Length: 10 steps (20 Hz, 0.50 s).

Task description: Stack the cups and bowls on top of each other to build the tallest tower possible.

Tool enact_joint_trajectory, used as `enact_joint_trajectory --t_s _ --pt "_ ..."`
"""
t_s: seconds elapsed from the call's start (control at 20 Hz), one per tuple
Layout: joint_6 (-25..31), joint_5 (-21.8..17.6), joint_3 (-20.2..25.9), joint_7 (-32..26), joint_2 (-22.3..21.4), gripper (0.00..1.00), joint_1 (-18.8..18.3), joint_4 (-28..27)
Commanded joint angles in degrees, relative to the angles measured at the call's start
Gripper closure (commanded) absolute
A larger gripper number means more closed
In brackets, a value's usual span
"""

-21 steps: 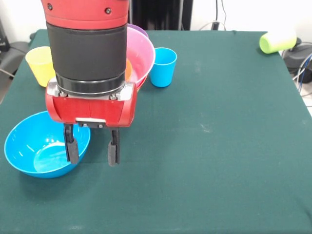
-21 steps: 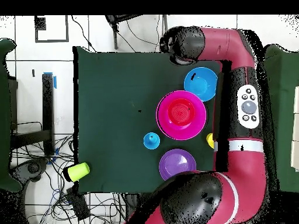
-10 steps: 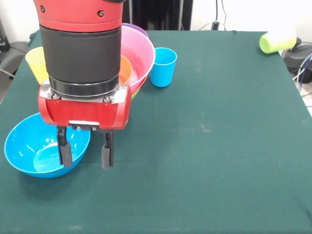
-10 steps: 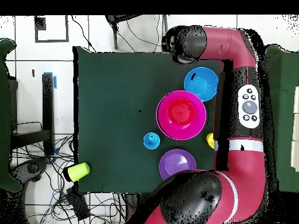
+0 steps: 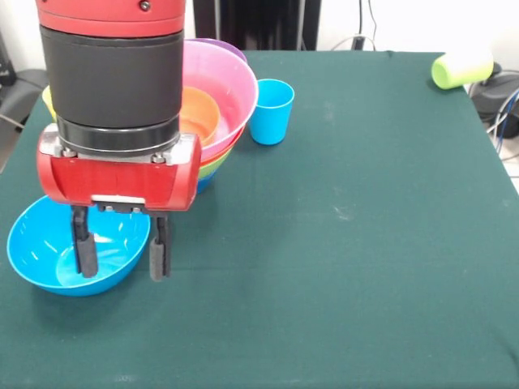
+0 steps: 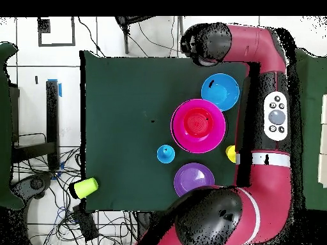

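Observation:
My gripper (image 5: 120, 255) hangs open over the right rim of the light blue bowl (image 5: 45, 251), both fingers in the air well above it. Behind it stands the tower: a large pink bowl (image 5: 231, 81) holding a small orange bowl (image 5: 203, 113), nested on orange-red, lime green and blue bowls. A purple bowl (image 5: 229, 49) peeks out behind. The light blue cup (image 5: 270, 111) stands upright right of the tower. The yellow cup (image 5: 47, 99) is mostly hidden by the arm. The lime green cup (image 5: 461, 69) lies on its side at the far right corner.
From overhead, the light blue bowl (image 6: 220, 91), pink bowl (image 6: 198, 126), purple bowl (image 6: 193, 179), blue cup (image 6: 165, 153), yellow cup (image 6: 230, 153) and lime cup (image 6: 84, 187) sit on the green cloth (image 6: 121, 102). The arm's wrist (image 6: 205, 43) covers the gripper there.
The gripper has slid left in the front view, further over the light blue bowl's rim, uncovering more of the pink stack. It stays open. Nothing else moved.

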Motion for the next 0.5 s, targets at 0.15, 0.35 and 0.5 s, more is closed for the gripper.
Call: enact_joint_trajectory --t_s 0.15,0.35,0.5 --pt "8.7 -3.2 -4.2 -14.4 1.0 0.00 1.9 1.7" --pt "8.3 -3.3 -6.2 -11.1 1.4 0.00 2.3 2.3" --pt "7.0 -2.5 -7.4 -8.9 1.0 0.00 2.2 4.5"
